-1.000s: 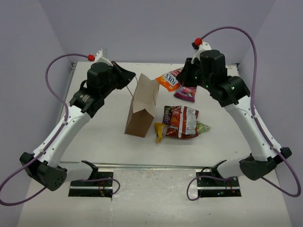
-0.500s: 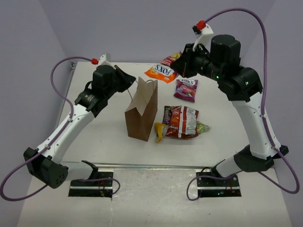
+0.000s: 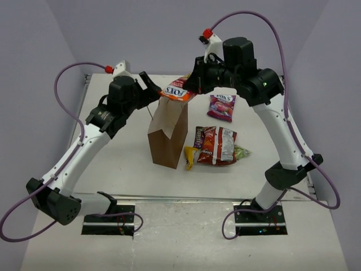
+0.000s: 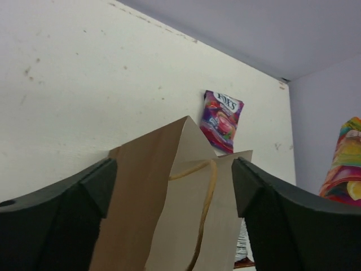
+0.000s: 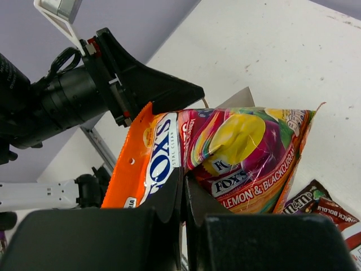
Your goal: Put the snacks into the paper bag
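The brown kraft paper bag (image 3: pixel 168 132) stands upright near the middle of the white bench (image 3: pixel 113 158), with its mouth open to the top. In the left wrist view its thin loop handle (image 4: pixel 207 192) hangs against the pale inner side.

The right tool (image 5: pixel 183 189) is clenched on the lower edge of a glossy orange-yellow packet with "FOX'S" lettering (image 3: pixel 175 91). It holds this packet in the air, directly above the mouth of the paper bag and tilted; whether the packet touches the rim cannot be told.

The left tool (image 4: pixel 174 164) is released, its two black fingers (image 4: pixel 84 197) spread wide and grasping nothing. It hovers just beside the top of the bag on the left side, and the bag shows between the fingers.

The other snacks lie on the bench to the right of the bag: a magenta pouch (image 3: pixel 221 107) farther back, a big red chip bag (image 3: pixel 217 145), a dark purple bar (image 3: pixel 198 136) touching it, a small yellow wrapper (image 3: pixel 189 157) and a green wrapper (image 3: pixel 242 151).
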Robot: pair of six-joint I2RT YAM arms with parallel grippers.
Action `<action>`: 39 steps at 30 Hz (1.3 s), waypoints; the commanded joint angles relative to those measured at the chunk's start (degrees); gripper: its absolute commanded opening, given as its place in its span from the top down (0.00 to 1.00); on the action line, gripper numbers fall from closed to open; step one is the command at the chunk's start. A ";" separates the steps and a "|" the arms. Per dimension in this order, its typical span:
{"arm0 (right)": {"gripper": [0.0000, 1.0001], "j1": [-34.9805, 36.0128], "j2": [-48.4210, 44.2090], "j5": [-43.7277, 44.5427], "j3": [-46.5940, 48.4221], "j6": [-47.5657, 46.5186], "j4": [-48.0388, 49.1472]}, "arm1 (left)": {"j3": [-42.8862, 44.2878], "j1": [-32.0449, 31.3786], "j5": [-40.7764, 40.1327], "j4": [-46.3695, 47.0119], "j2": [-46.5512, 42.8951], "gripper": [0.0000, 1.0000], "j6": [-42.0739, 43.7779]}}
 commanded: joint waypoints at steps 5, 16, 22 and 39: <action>1.00 2.41 0.48 -3.76 9.33 -0.93 0.05 | 5.83 -0.05 -8.09 -2.70 -2.24 0.00 7.47; 1.00 8.04 2.68 0.81 12.23 -5.50 -5.66 | 4.78 -0.05 -7.04 -1.21 -1.53 0.00 9.15; 1.00 10.76 2.15 4.67 11.97 -8.22 -7.95 | 4.69 -0.05 -6.95 -0.68 -0.48 0.10 9.68; 1.00 17.62 2.33 7.23 9.27 -14.11 -1.02 | 4.07 -0.05 -5.28 0.55 1.37 0.59 10.12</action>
